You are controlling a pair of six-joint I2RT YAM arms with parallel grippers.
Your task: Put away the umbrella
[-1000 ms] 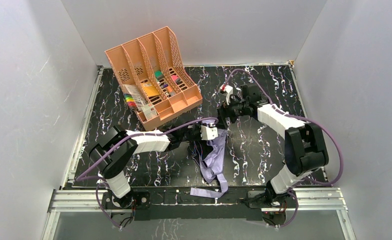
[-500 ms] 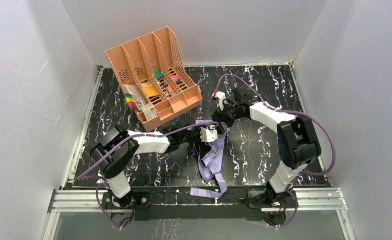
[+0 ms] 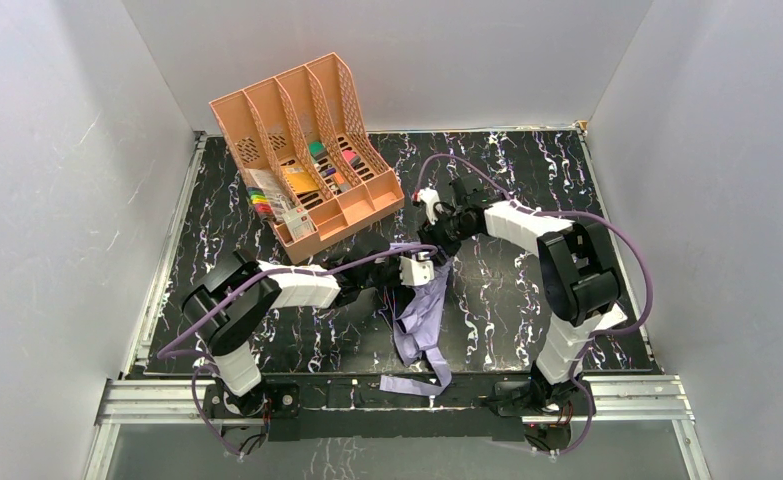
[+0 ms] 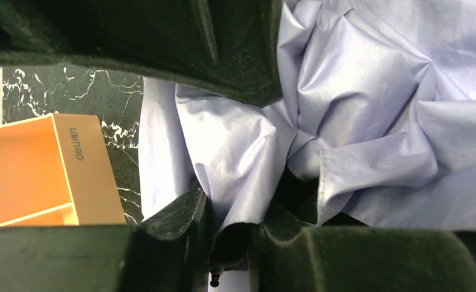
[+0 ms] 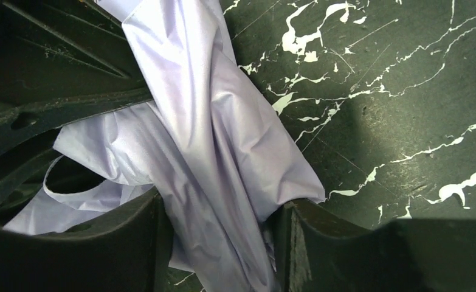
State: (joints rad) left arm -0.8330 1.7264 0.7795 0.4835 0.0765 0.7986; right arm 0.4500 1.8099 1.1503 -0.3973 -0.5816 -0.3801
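Note:
The umbrella is a crumpled pale lavender bundle on the dark marble table, near the front centre. Its long strap trails onto the front rail. My left gripper comes in from the left and is shut on a fold of the umbrella; the fabric is pinched in the narrow gap of the left gripper. My right gripper reaches down from the right over the bundle's far end. The right gripper stands open, with a band of the umbrella running between its fingers. Shaft and handle are hidden.
A peach file organiser holding markers and small items stands at the back left, its front corner close to the left arm; it also shows as the organiser beside the fabric. White walls enclose the marble table on three sides.
The right arm came down onto the umbrella's far end, and its jaws narrowed around the fabric. The left gripper kept its hold.

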